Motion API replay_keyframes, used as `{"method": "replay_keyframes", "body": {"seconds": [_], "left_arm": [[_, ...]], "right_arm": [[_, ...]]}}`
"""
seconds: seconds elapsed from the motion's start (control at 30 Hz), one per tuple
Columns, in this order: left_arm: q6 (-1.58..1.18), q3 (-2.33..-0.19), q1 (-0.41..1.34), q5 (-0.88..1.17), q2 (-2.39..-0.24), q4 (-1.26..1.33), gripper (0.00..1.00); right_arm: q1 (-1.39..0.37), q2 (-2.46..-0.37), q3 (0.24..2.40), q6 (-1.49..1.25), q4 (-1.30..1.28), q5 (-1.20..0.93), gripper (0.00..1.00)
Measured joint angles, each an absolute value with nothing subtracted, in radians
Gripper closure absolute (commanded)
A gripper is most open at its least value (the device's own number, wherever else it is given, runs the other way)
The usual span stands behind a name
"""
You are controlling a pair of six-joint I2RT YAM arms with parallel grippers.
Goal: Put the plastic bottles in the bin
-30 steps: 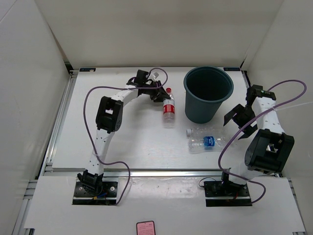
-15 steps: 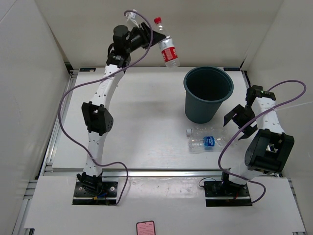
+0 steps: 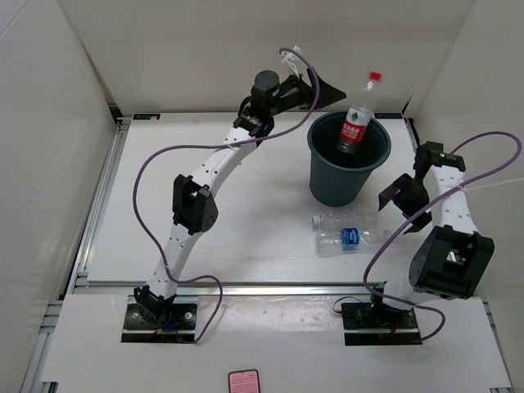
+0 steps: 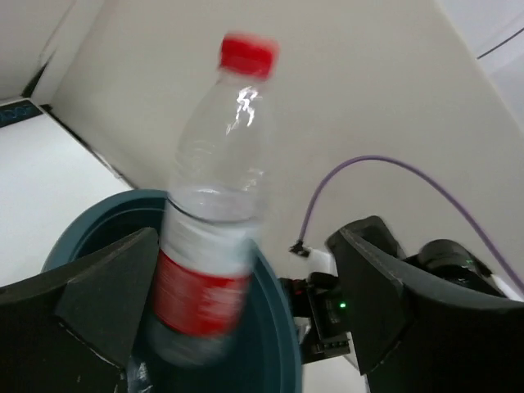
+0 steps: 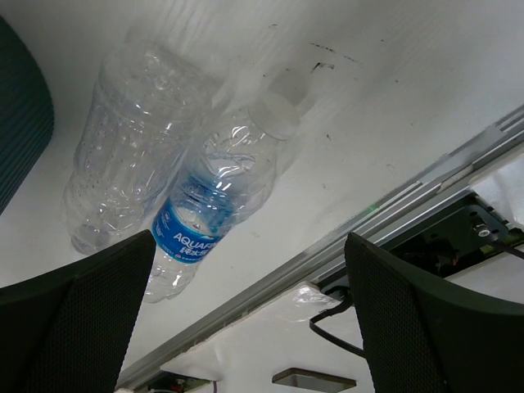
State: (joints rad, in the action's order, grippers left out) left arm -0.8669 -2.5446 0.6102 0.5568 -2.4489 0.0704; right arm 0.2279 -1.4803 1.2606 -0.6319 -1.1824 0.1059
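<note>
**Red bottle loose over the bin; two more lie by my right arm**

From above: my left gripper [image 3: 327,86] is stretched out beside the rim of the bin [image 3: 336,184]. Its jaws are spread and hold nothing. The red-capped bottle [image 3: 354,129] is clear of them, cap up and leaning a little, with its base already below the rim. I judge it is dropping in. On the table in front of the bin, the blue-label bottle [image 3: 350,237] and the plain clear bottle [image 3: 340,221] lie side by side. Their long axes run roughly across the table. My right gripper [image 3: 401,201] hangs just to their right, far nearer than my left.

Left wrist: my fingers [image 4: 98,303] are wide apart, with the red-capped bottle [image 4: 213,237] blurred between them. I can see a gap on one side, so I have no grip on it. The bin's rim [image 4: 274,327] is right beneath it.

Right wrist: my right gripper [image 5: 250,239] is fully open and empty. Both bottles lie on the table below and ahead of it. The plain clear bottle [image 5: 123,155] is the one nearer the bin's wall [image 5: 20,106], and the blue-label bottle [image 5: 201,217] touches it on the far side. Both run slantwise across the gap between my fingers, so I expect the wrist needs turning before I close across either body. The right arm should make this pick.
</note>
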Motion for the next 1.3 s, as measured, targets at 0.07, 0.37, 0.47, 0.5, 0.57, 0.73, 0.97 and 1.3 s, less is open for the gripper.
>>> {"method": "replay_keyframes", "body": {"seconds": [0.07, 0.37, 0.47, 0.5, 0.57, 0.73, 0.97, 1.3], "left_arm": [[-0.860, -2.545, 0.604, 0.551, -2.450, 0.058, 0.00], [-0.770, -2.381, 0.443, 0.518, -2.203, 0.015, 0.00], [-0.727, -2.176, 0.352, 0.493, -1.994, 0.002, 0.00], [-0.714, -2.091, 0.320, 0.472, -1.918, 0.007, 0.00], [-0.699, -1.916, 0.264, 0.436, -1.774, -0.002, 0.00], [-0.699, -1.578, 0.136, 0.375, -1.565, -0.017, 0.00], [-0.735, -1.272, -0.035, 0.343, -1.533, -0.091, 0.00], [-0.799, -1.267, -0.055, 0.366, -1.560, -0.097, 0.00]], "right_arm": [[0.228, -1.464, 1.261, -0.645, -1.189, 0.117, 0.00], [0.229, -1.435, 1.275, -0.722, -1.243, 0.186, 0.00], [0.243, -1.436, 1.279, -0.733, -1.242, 0.128, 0.00], [0.254, -1.436, 1.276, -0.735, -1.236, 0.101, 0.00], [0.286, -1.435, 1.259, -0.745, -1.218, 0.039, 0.00], [0.411, -1.404, 1.169, -0.823, -1.177, -0.133, 0.00], [0.402, -1.350, 0.947, -1.068, -1.121, -0.317, 0.00], [0.264, -1.474, 0.878, -1.236, -1.022, -0.352, 0.00]]}}
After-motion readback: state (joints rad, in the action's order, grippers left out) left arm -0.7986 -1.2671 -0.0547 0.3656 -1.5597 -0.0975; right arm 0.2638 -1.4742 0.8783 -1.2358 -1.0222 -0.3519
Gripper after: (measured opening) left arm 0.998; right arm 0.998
